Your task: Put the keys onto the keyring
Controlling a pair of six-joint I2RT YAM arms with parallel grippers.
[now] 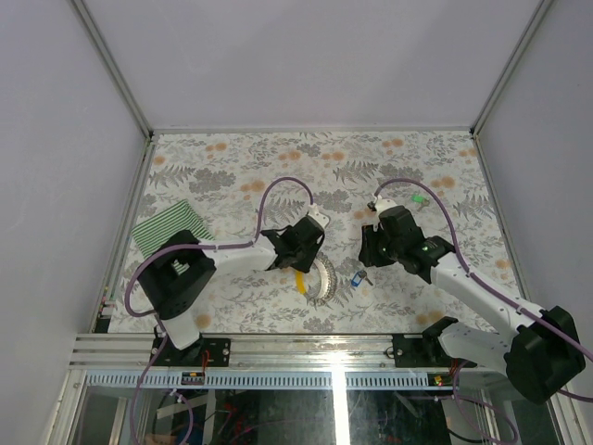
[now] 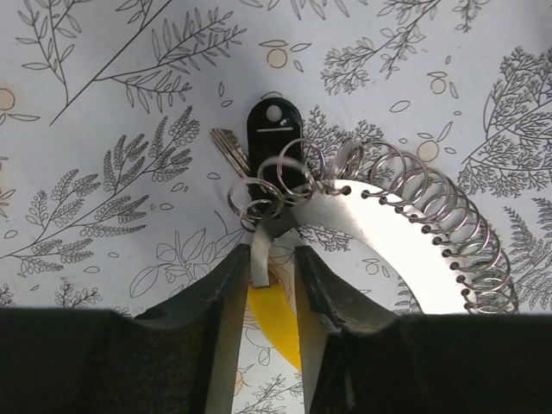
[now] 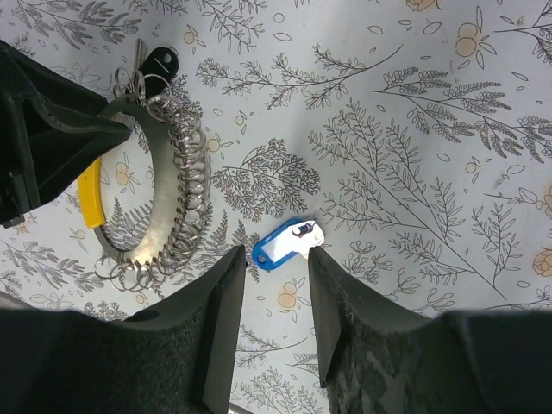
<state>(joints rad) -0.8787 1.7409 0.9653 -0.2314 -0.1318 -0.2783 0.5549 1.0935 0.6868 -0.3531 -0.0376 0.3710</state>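
Near-centre | left tool (image 2: 272, 259) astride keyring (image 2: 379, 228), grip unclear; right tool (image 3: 276, 259) parted over blue key (image 3: 274, 245)

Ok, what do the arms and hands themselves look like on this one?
The left arm and right arm have white links, black joint housings and a looping purple cable each. The left hand and right hand are black, with two matte wedge-shaped fingers. No markings or sleeves visible.
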